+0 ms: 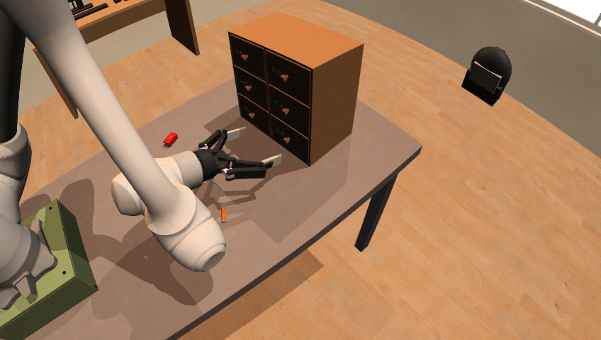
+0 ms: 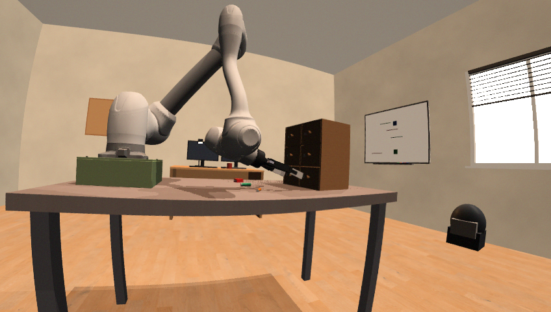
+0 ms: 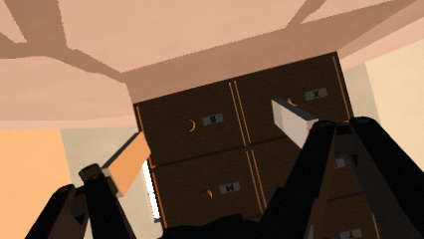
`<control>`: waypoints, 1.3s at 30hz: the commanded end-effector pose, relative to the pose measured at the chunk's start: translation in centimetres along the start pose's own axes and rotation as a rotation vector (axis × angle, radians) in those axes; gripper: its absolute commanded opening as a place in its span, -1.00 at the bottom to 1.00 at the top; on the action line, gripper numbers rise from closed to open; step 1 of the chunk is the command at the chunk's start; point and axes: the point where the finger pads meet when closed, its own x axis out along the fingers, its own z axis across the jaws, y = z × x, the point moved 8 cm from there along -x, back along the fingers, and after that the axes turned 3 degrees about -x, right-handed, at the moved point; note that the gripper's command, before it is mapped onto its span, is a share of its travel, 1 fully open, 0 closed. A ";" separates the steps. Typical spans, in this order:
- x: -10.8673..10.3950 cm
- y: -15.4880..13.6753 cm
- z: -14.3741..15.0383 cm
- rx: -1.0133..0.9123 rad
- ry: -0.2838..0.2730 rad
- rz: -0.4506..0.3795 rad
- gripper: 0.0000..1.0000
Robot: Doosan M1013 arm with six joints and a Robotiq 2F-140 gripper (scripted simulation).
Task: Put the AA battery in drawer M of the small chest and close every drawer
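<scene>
The chest point(image 1: 295, 37) point(image 2: 335, 154) stands upright, its drawers looking pushed in. The M drawer point(image 1: 297, 118) point(image 2: 314, 159) point(image 3: 184, 204) is above drawer B; the wrist view shows them upside down. My gripper point(image 1: 255, 146) point(image 2: 295, 173) point(image 3: 208, 126) is open and empty, low in front of the chest, tilted down toward its lower drawers. An orange cylinder point(image 1: 223, 214) point(image 2: 258, 190) lies on the table behind the fingers. A green cylinder point(image 2: 245, 184) lies farther back, hidden in the top view. I cannot tell which cylinder is the AA battery.
A red block point(image 1: 170, 139) point(image 2: 238, 180) lies on the table point(image 1: 320, 202) point(image 2: 216, 207), on the far side of my wrist in the top view. The green base box point(image 1: 86, 278) point(image 2: 115, 171) carries the arm. The X drawer point(image 3: 264, 75) is beside drawer B point(image 3: 169, 134).
</scene>
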 end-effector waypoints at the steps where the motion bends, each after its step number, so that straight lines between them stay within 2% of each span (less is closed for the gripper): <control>1: 0.2 -0.3 0.1 -0.003 -0.001 -0.004 1.00; 12: -0.7 -2.8 0.0 -0.003 -0.001 -0.004 1.00; 26: -2.8 -8.5 -0.3 -0.003 -0.001 -0.004 1.00; 39: -3.1 -9.2 -0.3 -0.003 -0.001 -0.004 1.00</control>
